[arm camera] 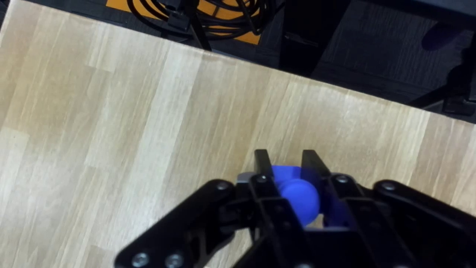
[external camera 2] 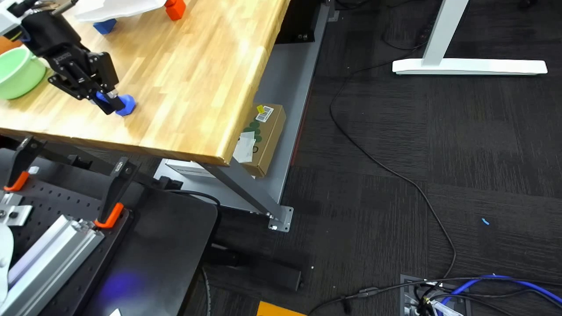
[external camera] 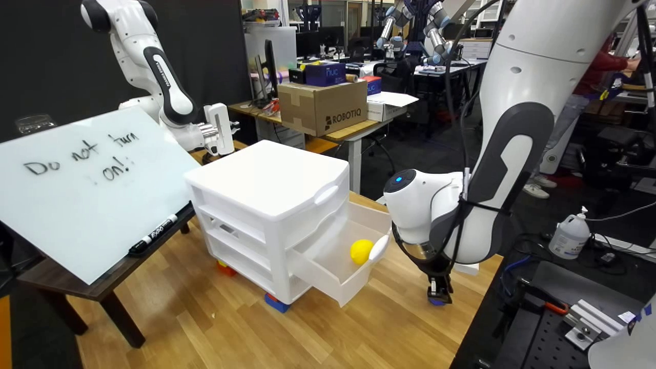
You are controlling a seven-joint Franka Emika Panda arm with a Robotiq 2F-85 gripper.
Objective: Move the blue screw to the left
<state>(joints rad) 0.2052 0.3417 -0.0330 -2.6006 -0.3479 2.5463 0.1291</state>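
The blue screw (arm camera: 303,201) is a bright-blue piece with a faceted wider end and a round shaft. In the wrist view it fills the gap between the two black fingers of my gripper (arm camera: 285,152). The fingers are part closed and appear to press on the shaft. In an exterior view the wide blue end (external camera 2: 127,105) shows low at the wooden table beside the fingertips (external camera 2: 109,103). A sliver of the screw (external camera: 437,302) also shows under the gripper (external camera: 440,293). I cannot tell whether it touches the table.
A white drawer unit (external camera: 266,174) stands on coloured blocks. Its open drawer (external camera: 320,256) holds a yellow ball (external camera: 362,251) and juts toward my arm. A green bowl (external camera 2: 19,74) sits near the gripper. The table edge (external camera 2: 175,153) is close by. A whiteboard (external camera: 92,189) leans farther off.
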